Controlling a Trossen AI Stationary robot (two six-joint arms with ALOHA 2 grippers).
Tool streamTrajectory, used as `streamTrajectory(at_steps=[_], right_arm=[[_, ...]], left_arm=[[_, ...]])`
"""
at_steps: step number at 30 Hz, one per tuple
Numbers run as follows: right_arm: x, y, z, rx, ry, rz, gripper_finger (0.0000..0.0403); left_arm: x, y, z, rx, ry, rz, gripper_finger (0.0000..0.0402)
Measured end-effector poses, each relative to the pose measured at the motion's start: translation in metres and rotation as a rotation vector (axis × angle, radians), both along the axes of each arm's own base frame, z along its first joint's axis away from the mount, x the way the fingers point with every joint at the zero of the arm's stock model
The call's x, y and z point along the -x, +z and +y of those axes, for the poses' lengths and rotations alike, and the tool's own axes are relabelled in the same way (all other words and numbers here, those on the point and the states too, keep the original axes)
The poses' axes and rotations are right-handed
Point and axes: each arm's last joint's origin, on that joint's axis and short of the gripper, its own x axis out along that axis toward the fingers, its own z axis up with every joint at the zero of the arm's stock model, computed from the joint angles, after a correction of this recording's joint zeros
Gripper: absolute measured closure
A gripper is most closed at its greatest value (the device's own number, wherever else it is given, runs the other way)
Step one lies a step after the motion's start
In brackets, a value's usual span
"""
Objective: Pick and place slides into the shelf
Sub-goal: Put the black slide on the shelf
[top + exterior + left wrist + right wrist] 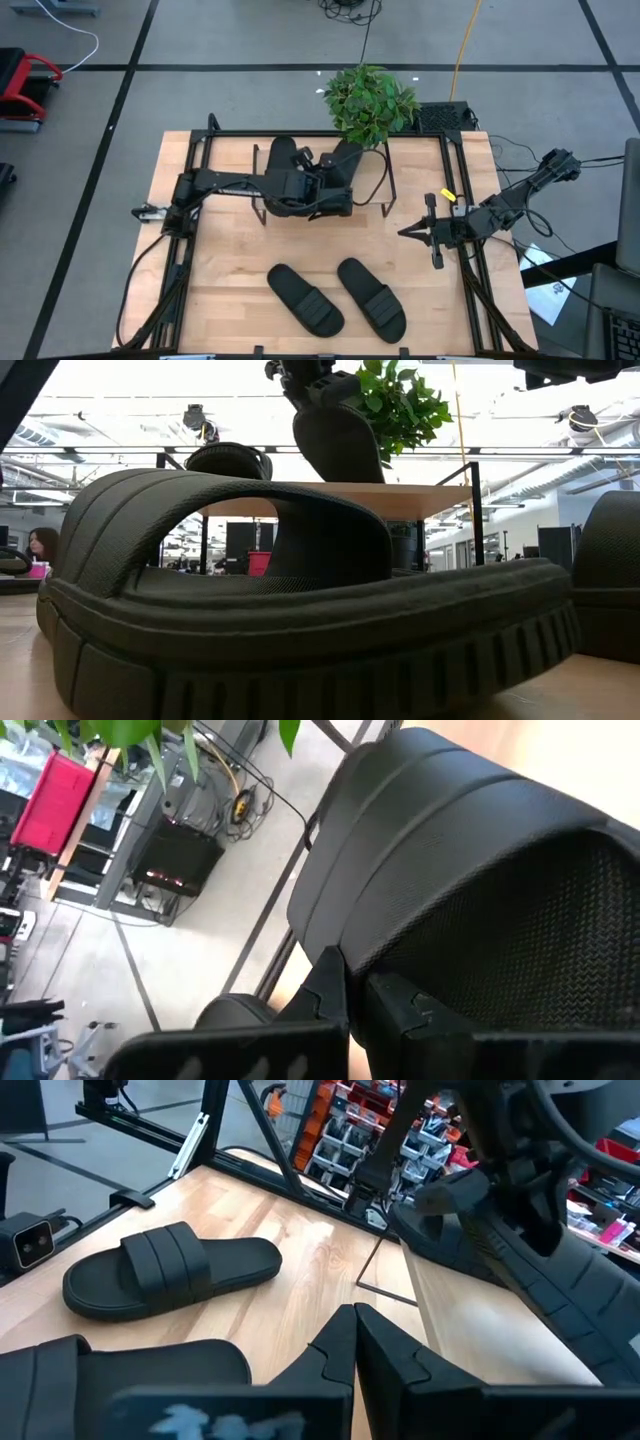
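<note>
My left gripper (328, 180) is over the shelf (420, 496) and shut on one black slide (338, 440), which stands steeply on end above the plank top. A second slide (228, 460) lies on the shelf top to its left. Two more slides (305, 298) (372, 298) lie soles down on the table near the front edge; one fills the low view (300, 610). My right gripper (412, 232) is shut and empty above the table, right of the shelf, pointing left. My left gripper holds the slide by its upper end (312, 408), coming from above. The ribbed strap (470, 860) faces the wrist camera just beyond the fingers (330, 982). The slide hangs steeply below the gripper, its lower end (345, 478) at the shelf top. The pinch itself is hidden by the fingers.
A potted green plant (368, 100) stands at the far edge right behind the shelf, its leaves over the held slide. Black frame rails (470, 270) run along the table's sides. Bare tabletop (230, 250) lies between the shelf and the two front slides.
</note>
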Motion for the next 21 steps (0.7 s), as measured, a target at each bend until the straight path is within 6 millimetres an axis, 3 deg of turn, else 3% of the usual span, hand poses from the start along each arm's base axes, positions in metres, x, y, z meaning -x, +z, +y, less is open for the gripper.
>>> streamTrajectory(at_steps=[15, 21], right_arm=[[-0.0002, -0.005, 0.0002, 0.005, 0.001, 0.007, 0.0403], [-0.0002, -0.005, 0.0002, 0.004, 0.001, 0.006, 0.0403]], left_arm=[[-0.0009, -0.0033, -0.0038, 0.114, -0.08, 0.046, 0.0398], [-0.0046, -0.0038, -0.0058, 0.175, -0.168, 0.067, 0.037]])
